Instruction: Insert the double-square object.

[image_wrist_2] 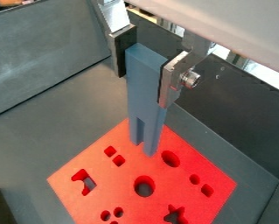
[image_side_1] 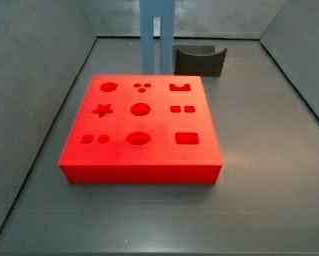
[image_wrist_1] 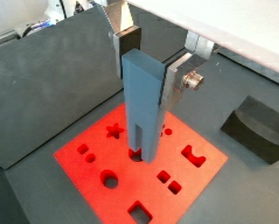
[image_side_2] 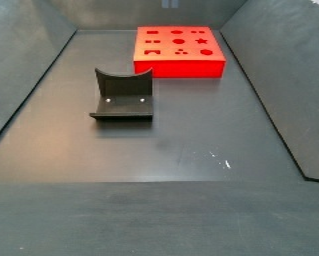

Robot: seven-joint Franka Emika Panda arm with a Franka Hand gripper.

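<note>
Step in hand, by the look of it: lowering the double-square object (image_wrist_1: 144, 101) toward its hole pair in the red block (image_side_1: 135, 165). To do well: keep bar vertical, square both prongs to the twin square holes (image_side_1: 181, 89) before descending, go down slow, stop on any jam rather than forcing. Can't tell from the wrist views whether prong tips already touch the block or sit just above; lower end overlaps the block's face near the small round holes in a wrist view (image_wrist_1: 138, 150), so lateral offset to the twin squares probably still needs checking.

Gripper (image_wrist_2: 148, 61) above the red block, fingers clamped on the bar's upper part: one silver finger (image_wrist_2: 174, 77) flat against one side face, dark pad of the opposite one (image_wrist_1: 129, 35) against the other. Bar hangs straight down from between them, most of its length below the fingers.

In a side view, bar upright above the block, its tips only lining up with the far edge (image_side_1: 156, 35). Dark U-shaped holder (image_side_2: 122, 95) sits empty on the bench (image_side_2: 189, 170), well apart from the block.
</note>
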